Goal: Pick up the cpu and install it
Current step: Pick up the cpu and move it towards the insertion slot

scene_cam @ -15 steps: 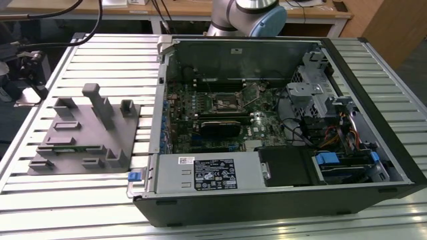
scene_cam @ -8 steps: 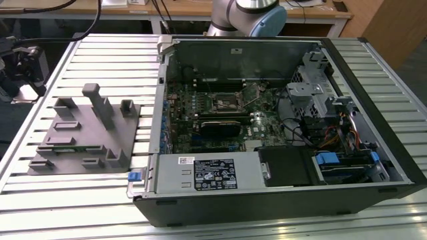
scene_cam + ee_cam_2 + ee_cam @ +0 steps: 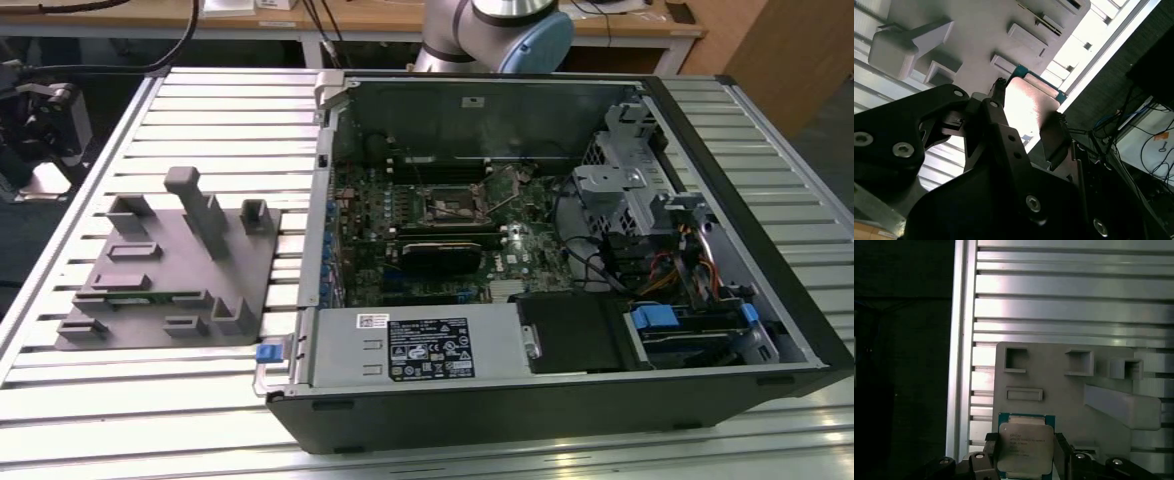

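Well above the edge of the slatted metal table (image 3: pixel 1054 290), hand (image 3: pixel 1026 441) tight around the cpu (image 3: pixel 1025 449).

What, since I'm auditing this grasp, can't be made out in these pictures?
1. Lower edge of the cpu: first wrist view, hidden by the pincer at the picture's bottom edge.
2. Top face of the cpu: second wrist view, washed out by glare.
3. The socket: exterior view, too small to tell whether it is open.
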`<state>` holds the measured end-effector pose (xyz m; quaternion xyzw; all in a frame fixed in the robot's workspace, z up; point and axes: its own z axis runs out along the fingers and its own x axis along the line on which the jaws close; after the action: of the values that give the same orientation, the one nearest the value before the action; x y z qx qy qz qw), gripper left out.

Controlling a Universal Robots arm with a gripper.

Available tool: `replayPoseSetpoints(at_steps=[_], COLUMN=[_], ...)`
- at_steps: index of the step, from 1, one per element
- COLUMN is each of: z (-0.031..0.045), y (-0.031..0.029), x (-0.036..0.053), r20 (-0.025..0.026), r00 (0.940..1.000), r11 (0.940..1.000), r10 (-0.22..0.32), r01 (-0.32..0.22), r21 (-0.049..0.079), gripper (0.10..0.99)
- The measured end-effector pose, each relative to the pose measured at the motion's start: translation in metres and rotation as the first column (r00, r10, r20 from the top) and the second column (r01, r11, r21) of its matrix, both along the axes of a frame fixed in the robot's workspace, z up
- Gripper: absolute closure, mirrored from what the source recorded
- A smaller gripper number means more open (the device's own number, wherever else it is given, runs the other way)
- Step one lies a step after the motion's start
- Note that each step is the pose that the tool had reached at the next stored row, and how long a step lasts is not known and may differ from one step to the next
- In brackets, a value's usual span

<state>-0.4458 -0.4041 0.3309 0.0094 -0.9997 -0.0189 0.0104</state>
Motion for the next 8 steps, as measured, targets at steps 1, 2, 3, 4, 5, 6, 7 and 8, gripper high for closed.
replayPoseSetpoints(at_steps=[1, 2, 3, 4, 5, 6, 7, 8], z=[0.0011, 0.0022, 0.0033, 0.0045, 0.0056, 0.0068, 0.0081, 0.0092], y=[0.0000, 0.0000, 0.0000, 0.0000, 0.0000, 0.0000, 0.0000, 0.0000], x=[0.0000, 0.0000, 0.0000, 0.0000, 0.0000, 0.0000, 0.0000, 0.0000], r20=[0.0000, -0.0001, -0.0001, -0.0002, -0.0001, -0.0001, 0.0000, 0.0000], r00=[1.0000, 1.0000, 1.0000, 1.0000, 1.0000, 1.0000, 1.0000, 1.0000], r11=[1.0000, 1.0000, 1.0000, 1.0000, 1.0000, 1.0000, 1.0000, 1.0000], r10=[0.000, 0.000, 0.000, 0.000, 0.000, 0.000, 0.000, 0.000], r01=[0.000, 0.000, 0.000, 0.000, 0.000, 0.000, 0.000, 0.000], r21=[0.000, 0.000, 0.000, 0.000, 0.000, 0.000, 0.000, 0.000], gripper=[0.557, 0.557, 0.557, 0.557, 0.557, 0.557, 0.557, 0.557])
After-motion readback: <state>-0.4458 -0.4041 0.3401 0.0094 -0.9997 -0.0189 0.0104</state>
